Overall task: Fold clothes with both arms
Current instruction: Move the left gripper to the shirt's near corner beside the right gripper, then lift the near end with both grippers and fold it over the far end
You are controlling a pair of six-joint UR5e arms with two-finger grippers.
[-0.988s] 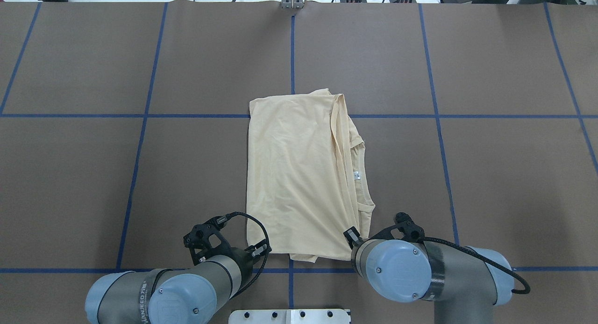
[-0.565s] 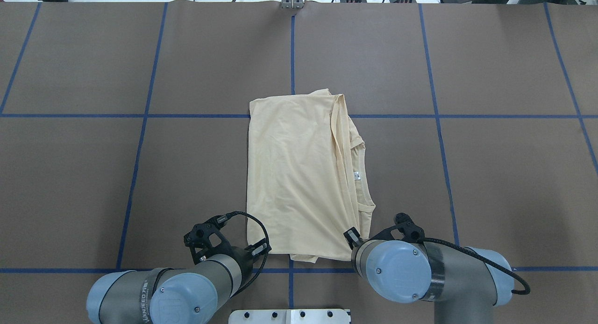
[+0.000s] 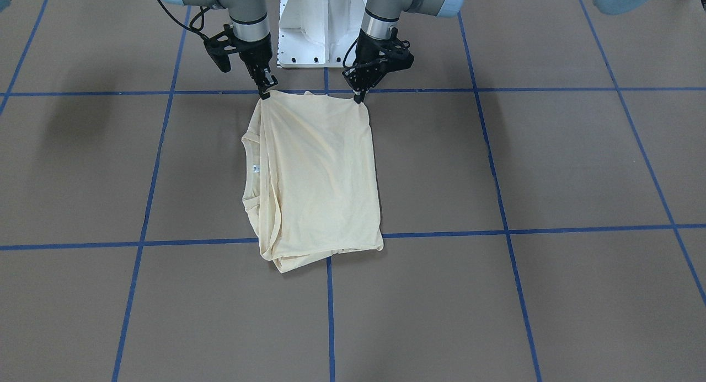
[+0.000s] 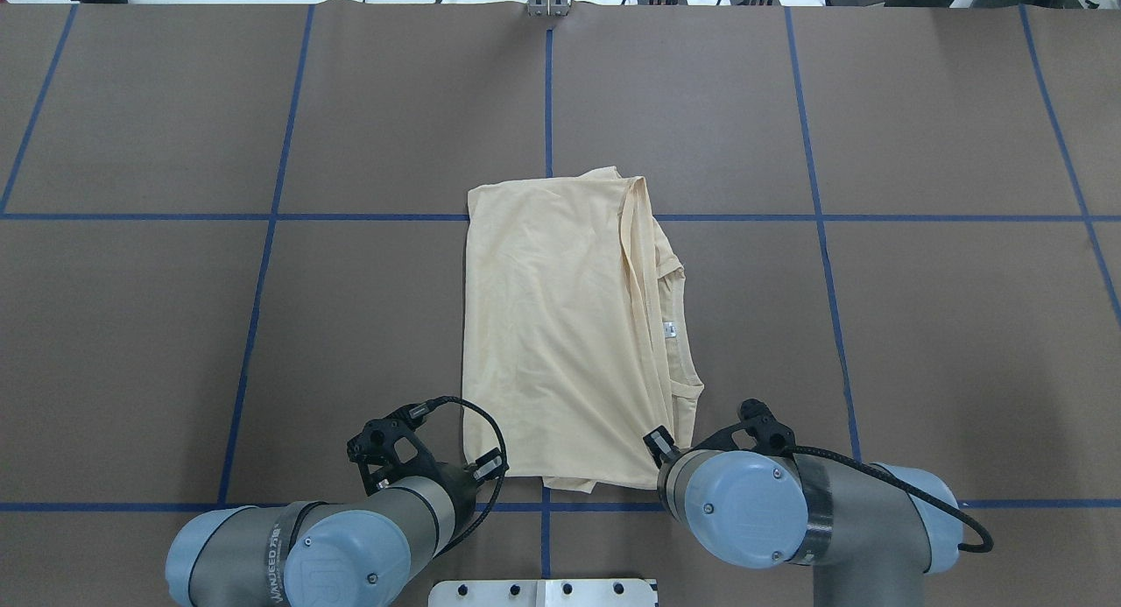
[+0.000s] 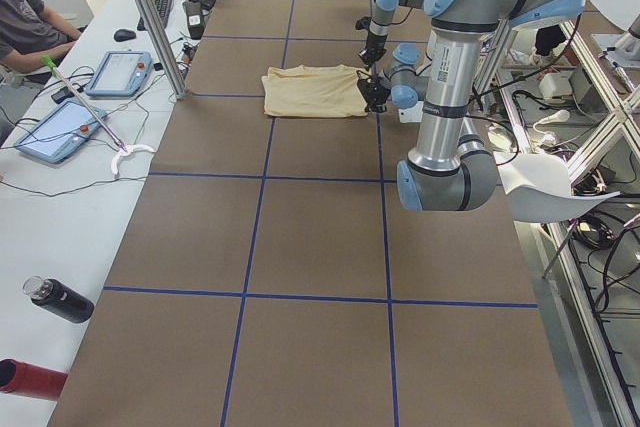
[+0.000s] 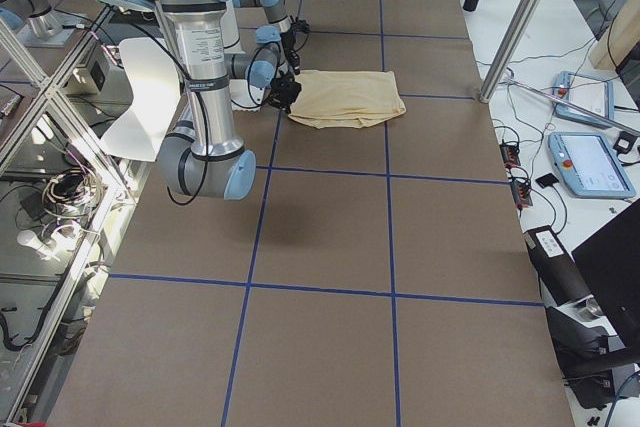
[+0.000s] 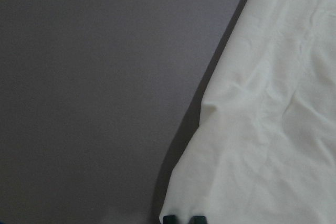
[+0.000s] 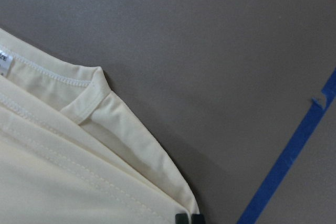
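Upper left of centre: right gripper (image 3: 266, 93) pinched shut on shirt (image 3: 320, 172) corner. Centre: shirt folded lengthwise, flat on table (image 3: 496, 150). Right of it: left gripper (image 3: 358, 97) closing on other corner. Step, as judged: crosswise fold. Next: lift corners evenly, carry toward lower edge.

Robotics lab: grid-taped table (image 5: 320, 237), teach pendants (image 5: 117, 74).

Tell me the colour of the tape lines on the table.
Blue tape; clearest in right wrist view.
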